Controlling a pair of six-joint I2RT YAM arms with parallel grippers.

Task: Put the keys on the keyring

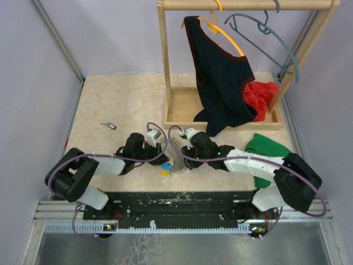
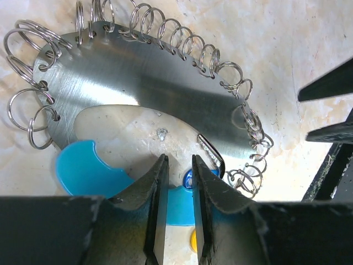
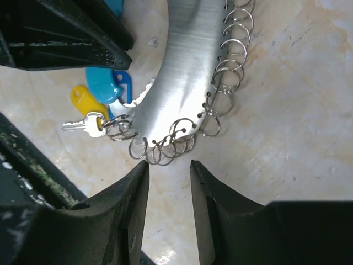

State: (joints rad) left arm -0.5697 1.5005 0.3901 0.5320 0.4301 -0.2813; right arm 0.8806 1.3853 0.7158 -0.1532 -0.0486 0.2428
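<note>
The keyring (image 1: 177,160) lies between my two grippers: a curved shiny metal plate (image 2: 143,77) edged with several small wire rings, with a light-blue plastic section (image 2: 83,171). A yellow-headed key (image 3: 83,102) and a blue-headed one (image 3: 122,83) hang at its end. A loose black-headed key (image 1: 109,126) lies far left on the table. My left gripper (image 2: 180,160) hovers over the light-blue section, jaws slightly apart, holding nothing. My right gripper (image 3: 170,164) is open and empty, just short of the plate's ringed tip (image 3: 165,146).
A wooden clothes rack (image 1: 165,66) stands at the back with a black top (image 1: 218,72) on a yellow hanger, a grey-blue hanger (image 1: 265,38) and a red cloth (image 1: 259,96) in its base. A green cloth (image 1: 267,149) lies under my right arm.
</note>
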